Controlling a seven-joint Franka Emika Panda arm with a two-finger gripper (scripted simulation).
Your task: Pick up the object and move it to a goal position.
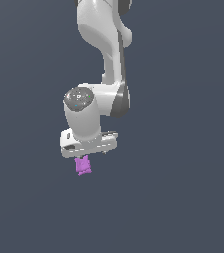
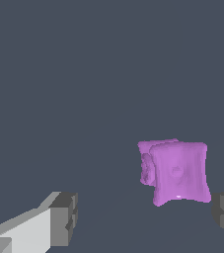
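The object (image 1: 83,165) is a small bright purple-magenta lumpy square, resting on the dark grey surface right under the white hand. In the wrist view the object (image 2: 178,173) stands on edge between the two dark fingertips (image 2: 64,217), much closer to one of them than to the other. My gripper (image 1: 89,153) hangs directly over it and is open, with its fingers set wide apart; my gripper (image 2: 145,217) shows a clear gap on only the left side of the object in the wrist view. Neither pad seems to touch it.
A plain dark blue-grey surface (image 1: 182,197) fills the whole scene. The white arm links (image 1: 106,44) rise above the hand toward the top of the exterior view. No other objects or marked places show.
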